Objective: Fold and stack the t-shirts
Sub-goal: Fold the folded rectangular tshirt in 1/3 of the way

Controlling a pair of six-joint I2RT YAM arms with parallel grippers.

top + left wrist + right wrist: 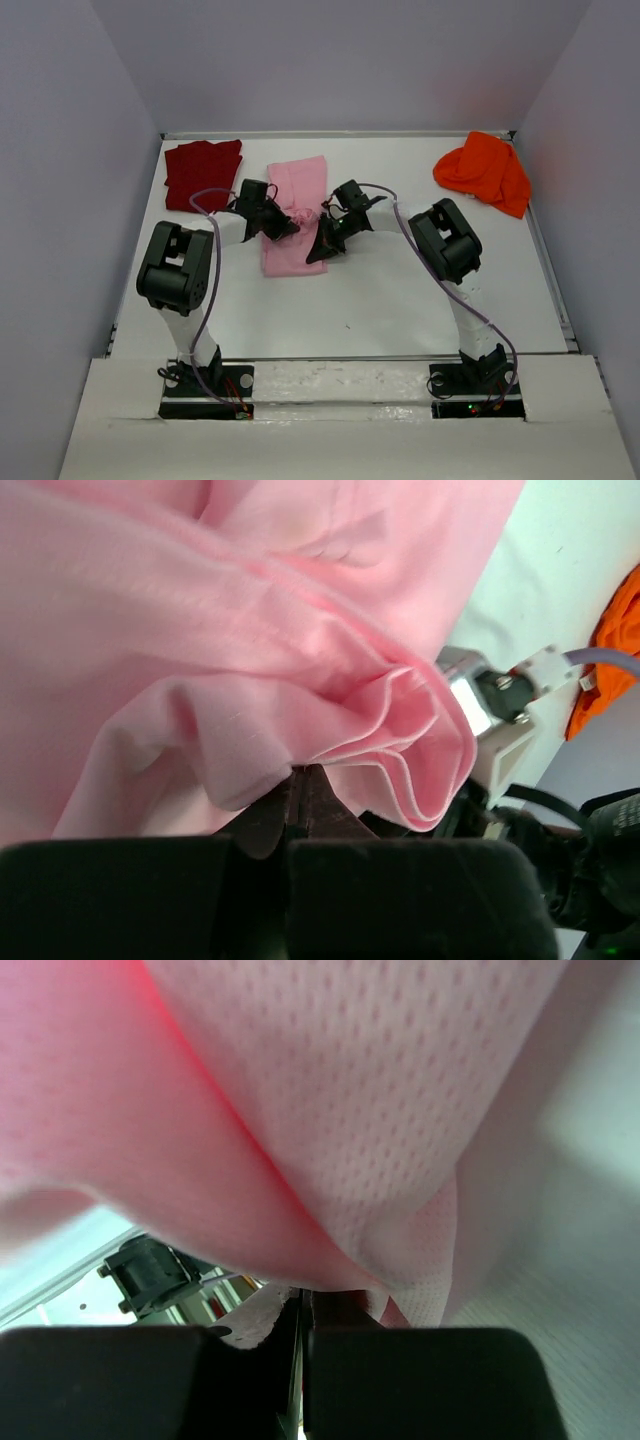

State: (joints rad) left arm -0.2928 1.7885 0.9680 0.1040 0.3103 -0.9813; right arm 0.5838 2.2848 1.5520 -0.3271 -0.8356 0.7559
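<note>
The light pink t-shirt [298, 190] lies lengthwise in the middle of the table, bunched up where both grippers meet it. My left gripper [288, 229] is shut on a fold of its cloth [200, 630], and the jaws [298, 780] pinch the gathered hem. My right gripper [320, 246] is shut on the same shirt from the right side. Its mesh-like cloth [350, 1110] drapes over the closed fingertips [305, 1302]. A dark red t-shirt [203, 172] lies folded flat at the back left. The bright orange t-shirt [485, 170] sits crumpled at the back right.
The white table [400, 300] is walled by grey panels on three sides, with a raised rim along its back and side edges. The two wrists stand close together over the pink shirt. In the left wrist view the right arm's body [500, 710] and the orange cloth [615, 650] show.
</note>
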